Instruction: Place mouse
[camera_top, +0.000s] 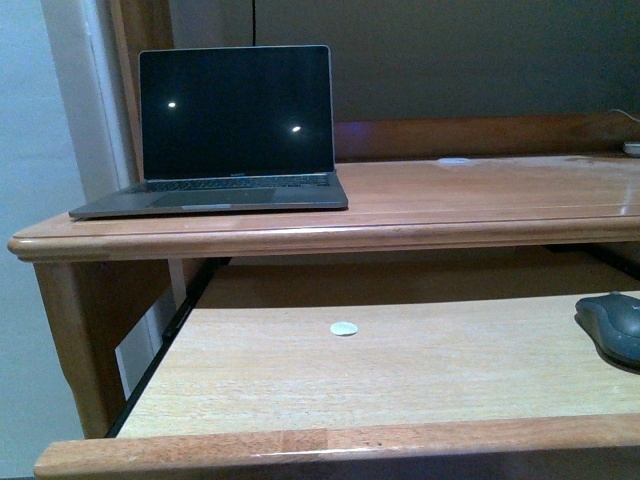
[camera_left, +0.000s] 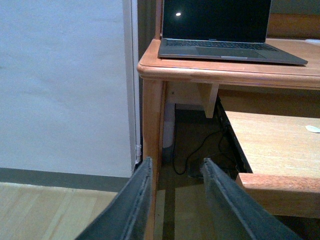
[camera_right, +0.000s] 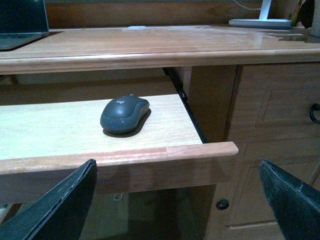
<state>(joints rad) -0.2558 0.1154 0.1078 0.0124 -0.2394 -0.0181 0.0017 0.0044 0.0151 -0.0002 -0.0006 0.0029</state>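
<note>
We find the left gripper only in its own wrist view. Its two dark fingers stand apart with a clear gap, and nothing lies between them. It hangs low, off the left corner of the desk, with a dark cable on the floor beyond it.

On the left end of the desk top stands the laptop, lid upright and screen black apart from two small light reflections. A line of lettering sits under the screen, but we cannot read it.

Below the desk top, the pull-out tray is extended toward the camera. A small white disc lies on it near the middle.

The mouse rests flat on the right end of the tray, well apart from the disc and partly cut off by the edge of the front view. In the right wrist view the mouse sits just behind the tray's front rail and near its right side. A small pale logo is printed on its back, too small for us to read with certainty.

The right gripper is spread wide and holds nothing. It is in front of the tray's rail, clear of the mouse.

To the right of the tray is the desk's drawer cabinet.
</note>
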